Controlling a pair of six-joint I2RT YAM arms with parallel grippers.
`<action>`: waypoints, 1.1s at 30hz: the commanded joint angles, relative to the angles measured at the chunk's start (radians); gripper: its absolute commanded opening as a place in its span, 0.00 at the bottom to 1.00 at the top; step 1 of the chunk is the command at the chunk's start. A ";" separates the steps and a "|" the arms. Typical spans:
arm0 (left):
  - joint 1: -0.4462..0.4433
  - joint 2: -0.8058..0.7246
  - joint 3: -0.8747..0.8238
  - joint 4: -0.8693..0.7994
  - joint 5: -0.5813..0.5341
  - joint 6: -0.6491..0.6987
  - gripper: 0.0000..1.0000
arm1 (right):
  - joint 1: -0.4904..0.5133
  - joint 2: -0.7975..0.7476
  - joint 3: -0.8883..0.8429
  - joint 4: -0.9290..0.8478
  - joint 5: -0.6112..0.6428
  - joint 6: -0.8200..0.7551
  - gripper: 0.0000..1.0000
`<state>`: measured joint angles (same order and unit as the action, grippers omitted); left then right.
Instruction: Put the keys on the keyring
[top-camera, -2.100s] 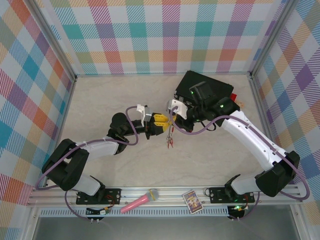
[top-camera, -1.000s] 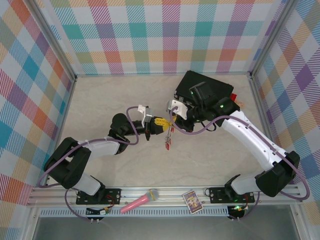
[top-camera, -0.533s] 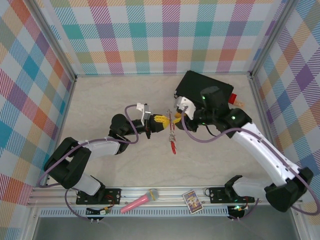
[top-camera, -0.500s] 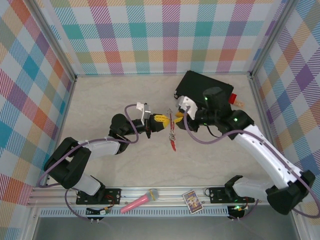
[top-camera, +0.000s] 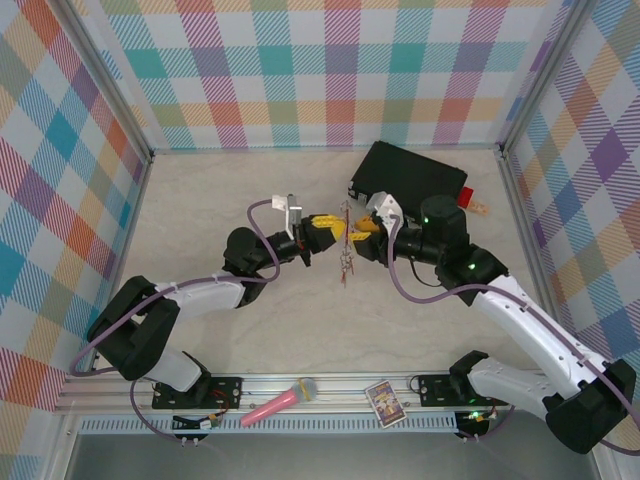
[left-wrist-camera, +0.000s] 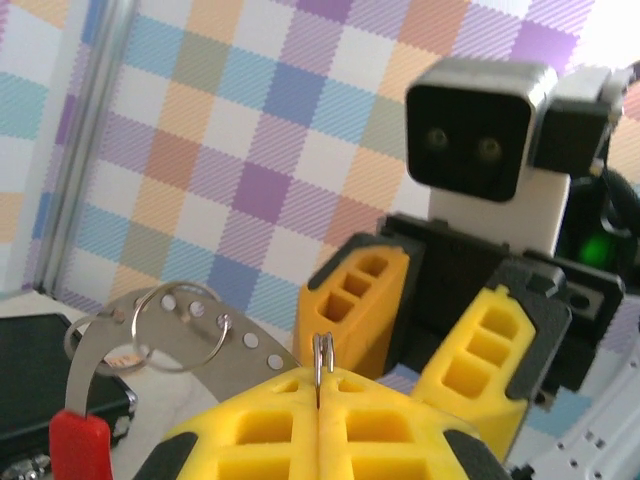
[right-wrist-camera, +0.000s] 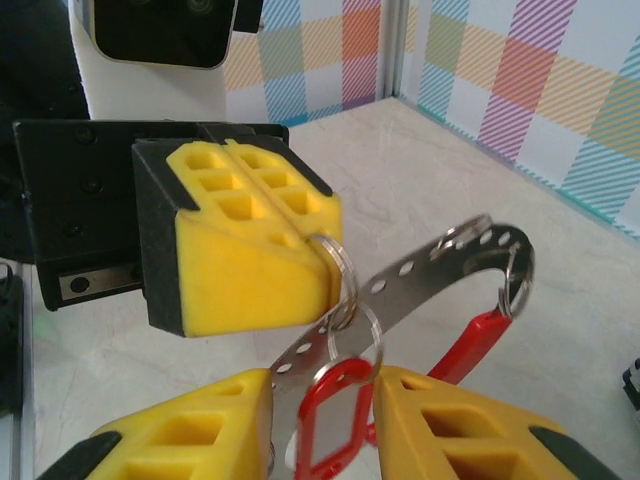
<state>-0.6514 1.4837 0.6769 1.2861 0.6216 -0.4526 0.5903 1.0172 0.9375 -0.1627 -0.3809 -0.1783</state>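
Left pincer (right-wrist-camera: 325, 268) is clamped shut on a thin wire ring (right-wrist-camera: 338, 262) linked through the keyring (right-wrist-camera: 430, 262). The bundle is held up over the bench (top-camera: 200, 220), just near-left of the black case (top-camera: 410, 172). Right pincer (right-wrist-camera: 330, 388) faces it from the case side, jaws apart, with one red key tag (right-wrist-camera: 334, 415) loose between them.

My read: threading step. Left should only anchor. Right should close on the tag's flat body, leave its loop free and feed along the ring's line without twist, else the perforated band may swivel.

No brand or readable text. Card (top-camera: 383, 402) lies well nearer than the case, print too small.
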 joint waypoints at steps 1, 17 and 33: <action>-0.009 -0.035 0.045 0.058 -0.075 -0.028 0.00 | -0.001 -0.047 -0.033 0.147 0.022 0.044 0.32; -0.033 -0.014 0.080 0.056 -0.068 -0.030 0.00 | 0.000 -0.053 -0.077 0.206 0.090 0.006 0.29; -0.040 0.003 0.095 0.056 -0.050 -0.041 0.00 | 0.002 -0.043 -0.087 0.243 0.129 0.010 0.29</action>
<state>-0.6739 1.4841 0.7399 1.2861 0.5591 -0.4805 0.5903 0.9764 0.8631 0.0254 -0.2687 -0.1684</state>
